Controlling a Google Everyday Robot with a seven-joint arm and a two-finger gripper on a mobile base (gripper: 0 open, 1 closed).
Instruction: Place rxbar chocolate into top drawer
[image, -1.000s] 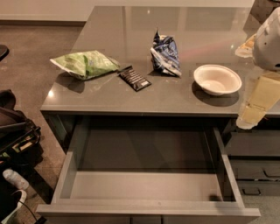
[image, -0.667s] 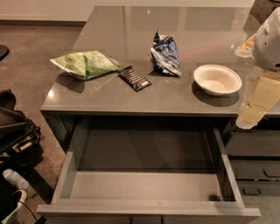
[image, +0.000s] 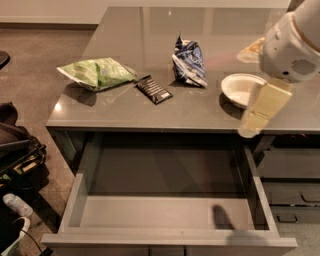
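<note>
One rxbar chocolate (image: 154, 89) lies on the desk (image: 130, 40) between the green bag (image: 98, 73) and blue bag (image: 189, 61). The top drawer (image: 170, 235) stands open below. The claw (image: 255, 120) hangs beside the bowl (image: 241, 89), open.

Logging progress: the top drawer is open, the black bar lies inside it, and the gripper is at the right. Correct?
No. The camera view shows the rxbar chocolate on the countertop, between the green chip bag and the blue-and-white snack bag. The top drawer is open, and the gripper is at the right.
</note>
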